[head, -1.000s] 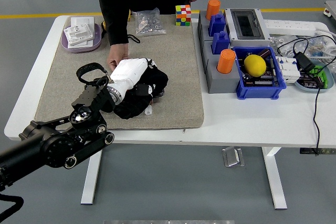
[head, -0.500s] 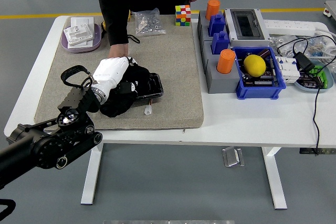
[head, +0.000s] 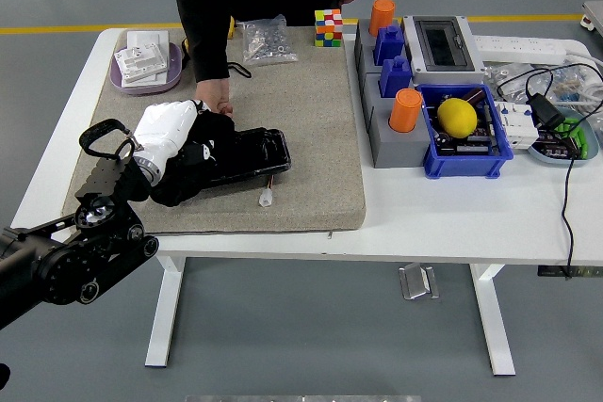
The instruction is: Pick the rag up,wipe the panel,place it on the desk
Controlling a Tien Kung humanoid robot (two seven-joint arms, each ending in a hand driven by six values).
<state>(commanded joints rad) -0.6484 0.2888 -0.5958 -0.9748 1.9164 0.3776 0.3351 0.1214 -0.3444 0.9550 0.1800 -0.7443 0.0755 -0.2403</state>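
- The black cloth rag point(head: 188, 171) lay bunched on the left end of the glossy black rectangular panel point(head: 247, 152), under the robot's left hand; both were on the beige fabric mat.
- The white table point(head: 452, 214) carried the beige fabric mat point(head: 311, 129) across its left and middle part.
- The left hand point(head: 168, 134), in a white shell, pressed down on the rag at the mat's left side; its fingers were curled into the black cloth, clasping it.
- A person in a dark sleeve stood at the far side; the person's hand point(head: 214, 98) rested on the mat, touching the panel's far left corner just beside the robot's hand.
- The blue plastic bin point(head: 466, 143) held a yellow lemon point(head: 457, 117), well to the right of the mat.
- An orange cylinder point(head: 405, 110) stood on the grey block just left of the bin.
- A multicoloured puzzle cube point(head: 329, 27) sat at the mat's far edge.
- A small white plug-like piece point(head: 267, 199) lay on the mat just in front of the panel.
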